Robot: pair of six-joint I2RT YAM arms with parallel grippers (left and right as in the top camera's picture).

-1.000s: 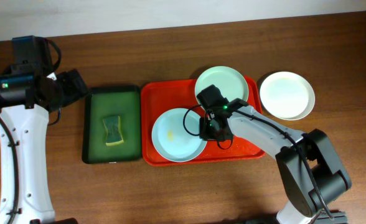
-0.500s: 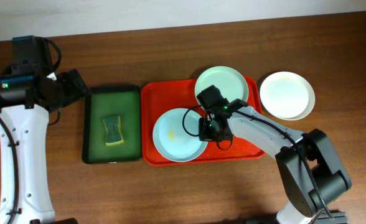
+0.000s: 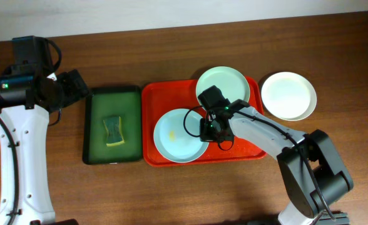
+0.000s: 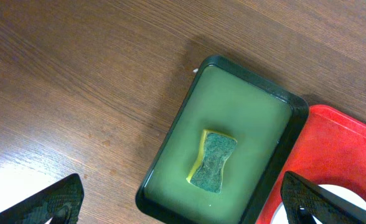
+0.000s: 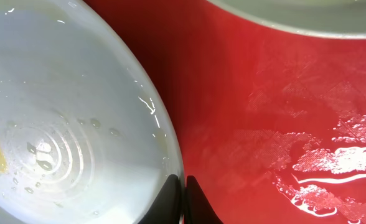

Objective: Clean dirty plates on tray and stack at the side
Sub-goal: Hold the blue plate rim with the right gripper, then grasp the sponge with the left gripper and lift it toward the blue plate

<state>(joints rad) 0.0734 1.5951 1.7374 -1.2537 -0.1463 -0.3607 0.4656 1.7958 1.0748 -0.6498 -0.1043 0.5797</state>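
Note:
A red tray (image 3: 161, 100) holds two pale mint-blue plates. The front plate (image 3: 178, 136) has a yellow smear left of its middle; the back plate (image 3: 224, 84) sits at the tray's far right corner. A cream-white plate (image 3: 288, 95) lies on the table to the right of the tray. My right gripper (image 3: 206, 130) is shut on the right rim of the front plate (image 5: 65, 124); the wet red tray (image 5: 282, 124) shows beside it. My left gripper (image 4: 183, 211) is open and empty, high above the green tray.
A dark green tray (image 3: 113, 125) with a green and yellow sponge (image 3: 112, 130) stands to the left of the red tray; it also shows in the left wrist view (image 4: 233, 99) with the sponge (image 4: 213, 160). Brown wooden table all round.

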